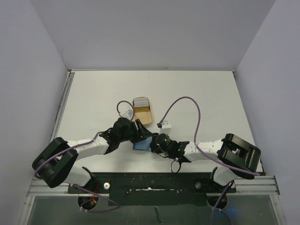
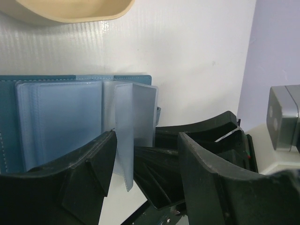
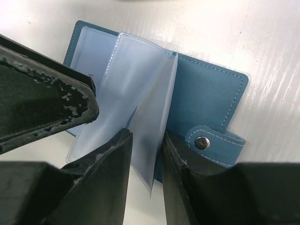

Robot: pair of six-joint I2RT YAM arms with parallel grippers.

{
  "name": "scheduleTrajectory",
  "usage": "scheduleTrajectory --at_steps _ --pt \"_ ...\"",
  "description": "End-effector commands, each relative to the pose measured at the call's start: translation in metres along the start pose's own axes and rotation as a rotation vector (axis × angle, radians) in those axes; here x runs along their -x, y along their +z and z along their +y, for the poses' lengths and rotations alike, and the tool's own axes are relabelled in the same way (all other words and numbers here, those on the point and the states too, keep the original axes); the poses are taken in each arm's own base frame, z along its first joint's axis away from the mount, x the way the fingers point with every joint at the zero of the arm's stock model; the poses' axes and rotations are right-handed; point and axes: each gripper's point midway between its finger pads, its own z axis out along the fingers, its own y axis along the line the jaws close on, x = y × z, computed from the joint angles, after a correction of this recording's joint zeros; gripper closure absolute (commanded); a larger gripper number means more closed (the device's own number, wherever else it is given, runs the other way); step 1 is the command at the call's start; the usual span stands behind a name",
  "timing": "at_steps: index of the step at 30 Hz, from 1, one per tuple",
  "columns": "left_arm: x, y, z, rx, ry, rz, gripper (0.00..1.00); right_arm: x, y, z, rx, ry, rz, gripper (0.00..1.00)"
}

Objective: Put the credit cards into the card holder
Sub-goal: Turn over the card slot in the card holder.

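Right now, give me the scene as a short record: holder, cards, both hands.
card holder: lying open, clear sleeves fanned up
snap tab: undone, sticking out past the cover's edge
credit cards: stacked in the tan tray, beyond the holder; visible sleeves look empty
left hand: open, at the raised sleeves
right hand: one sleeve between its fingers; cannot tell whether it is clamped

You're in a robot lab cell: plain white table (image 1: 201,93), plain grey partition walls (image 1: 154,33) around it, metal mounting rail (image 1: 272,183).
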Motion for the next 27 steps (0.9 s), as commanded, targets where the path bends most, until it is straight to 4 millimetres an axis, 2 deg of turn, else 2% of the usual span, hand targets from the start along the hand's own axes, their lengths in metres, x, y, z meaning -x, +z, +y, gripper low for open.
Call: scheduleTrajectory --at_steps 1,5,13,16,22,27 --pt "0.009 -0.007 -0.035 -0.131 0.001 -0.033 0.47 0.001 -0.007 0.004 0.024 0.0 -0.011 0.68" --pt "0.01 -0.006 -0.038 -0.136 0.0 -0.036 0.46 0.008 -0.011 0.0 0.008 0.0 -0.037 0.64" --pt "0.008 0.002 -0.031 -0.121 0.044 -0.022 0.47 0.011 -0.025 -0.016 -0.027 0.014 -0.071 0.57" --pt "0.005 0.003 -0.043 -0.173 0.06 -0.011 0.46 0.016 -0.031 -0.018 -0.014 0.008 -0.089 0.56" --pt "0.002 0.009 -0.05 -0.205 0.044 0.003 0.46 0.02 -0.042 -0.027 -0.049 0.015 -0.102 0.58" --pt "-0.001 0.017 -0.062 -0.224 0.057 0.022 0.47 0.031 -0.059 -0.03 -0.059 0.025 -0.12 0.58"
